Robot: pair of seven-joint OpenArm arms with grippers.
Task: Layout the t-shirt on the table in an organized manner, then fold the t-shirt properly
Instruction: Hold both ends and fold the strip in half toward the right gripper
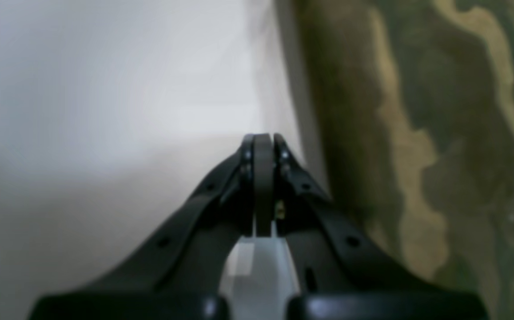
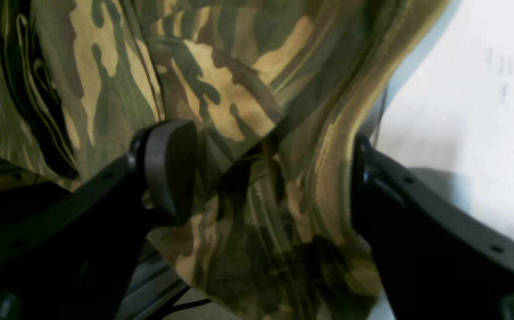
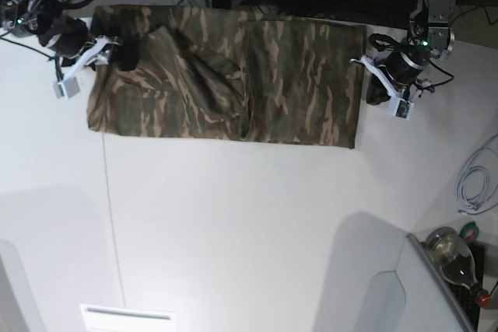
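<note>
Showing no lettering: camouflage t-shirt (image 3: 226, 75)

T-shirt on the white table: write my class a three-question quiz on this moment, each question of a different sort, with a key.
1. True or false: the t-shirt is bunched in a heap in the middle of the table.
2. Which end effector stands with its jaws apart around cloth? A. left end effector B. right end effector
3. Fill in: in the left wrist view, the closed end effector lies over bare table beside the shirt's ____.

Key
1. False: it is spread wide along the table's far edge, with some folds near the right arm's end.
2. B: the left one's jaws are shut, with no cloth seen between them.
3. edge
</note>
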